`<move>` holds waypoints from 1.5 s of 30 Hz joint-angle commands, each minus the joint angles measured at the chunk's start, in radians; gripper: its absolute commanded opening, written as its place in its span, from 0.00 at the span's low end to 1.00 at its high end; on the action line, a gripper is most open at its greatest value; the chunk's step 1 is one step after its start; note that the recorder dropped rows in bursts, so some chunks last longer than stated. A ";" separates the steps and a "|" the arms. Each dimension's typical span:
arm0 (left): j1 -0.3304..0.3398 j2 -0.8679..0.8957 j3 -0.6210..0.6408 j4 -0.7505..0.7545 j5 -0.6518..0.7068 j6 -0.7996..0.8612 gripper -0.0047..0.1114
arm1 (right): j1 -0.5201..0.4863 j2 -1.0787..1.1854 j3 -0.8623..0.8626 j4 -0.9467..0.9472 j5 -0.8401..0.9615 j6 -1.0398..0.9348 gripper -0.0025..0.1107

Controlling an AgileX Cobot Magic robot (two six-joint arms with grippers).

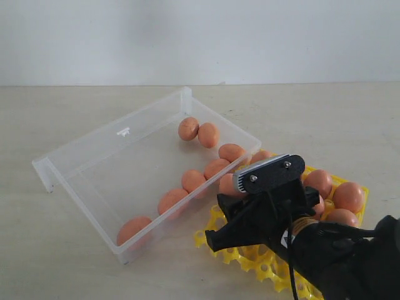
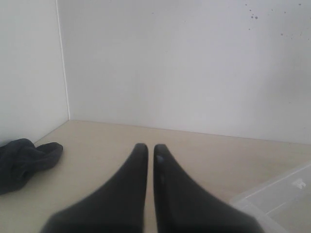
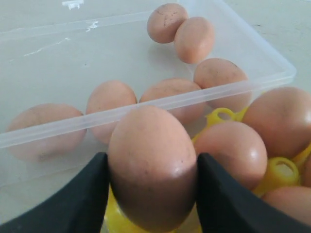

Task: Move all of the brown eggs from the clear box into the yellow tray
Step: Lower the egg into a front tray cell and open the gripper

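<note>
Clear box [image 1: 119, 172]: seven brown eggs [image 1: 192, 181] lie inside, mostly along the wall nearest the yellow tray [image 1: 256, 262].

The tray sits just beside that wall, several cups filled.

Right gripper [image 3: 150, 184]: clamped on one egg [image 3: 150, 145], pads across its widest girth, just outside the box wall and over the tray.

Left gripper [image 2: 151, 150]: jaws nearly together, empty, off beside a box corner.

Handling, my estimate: light, rigid, smooth, brittle shell. Grip at mid-girth with gentle force. Release low in a cup.
</note>
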 commanded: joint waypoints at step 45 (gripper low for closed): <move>-0.001 -0.004 -0.003 0.000 -0.007 0.002 0.08 | -0.001 -0.312 -0.084 0.255 -0.248 -0.102 0.43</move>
